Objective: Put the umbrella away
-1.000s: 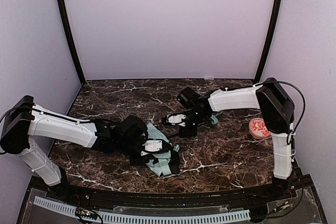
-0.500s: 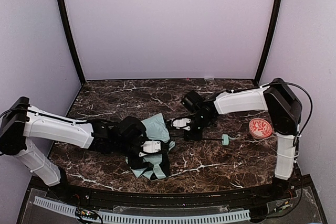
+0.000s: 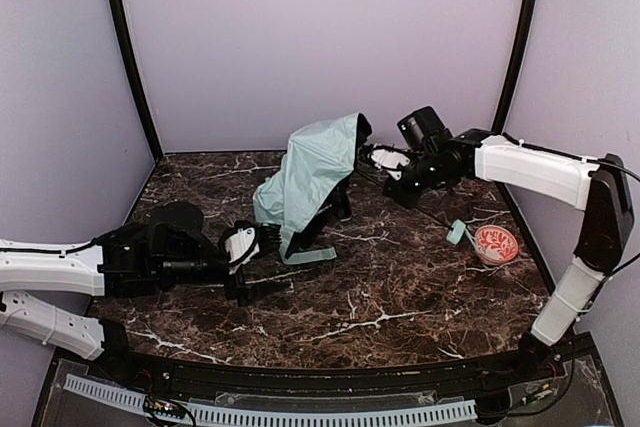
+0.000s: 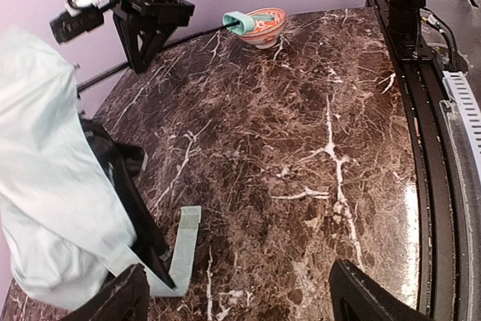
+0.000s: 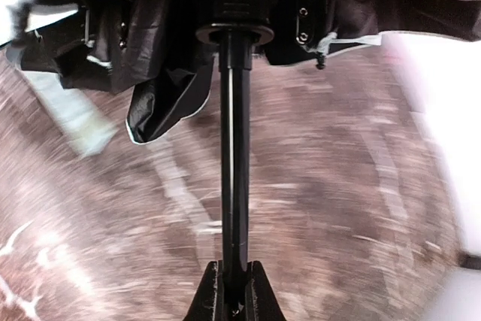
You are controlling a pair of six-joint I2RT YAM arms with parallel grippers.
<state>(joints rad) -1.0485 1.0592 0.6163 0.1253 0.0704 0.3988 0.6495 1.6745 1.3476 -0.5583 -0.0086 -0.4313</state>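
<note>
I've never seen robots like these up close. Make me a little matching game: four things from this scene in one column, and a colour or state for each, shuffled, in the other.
Things:
1. left gripper
2. right gripper
3. umbrella handle
4. bowl

Colour or state:
A. red and white pattern
B. open, holding nothing
C. mint green
D. shut on the black shaft

Pairs: 1-B, 2-D, 3-C, 4-A
</note>
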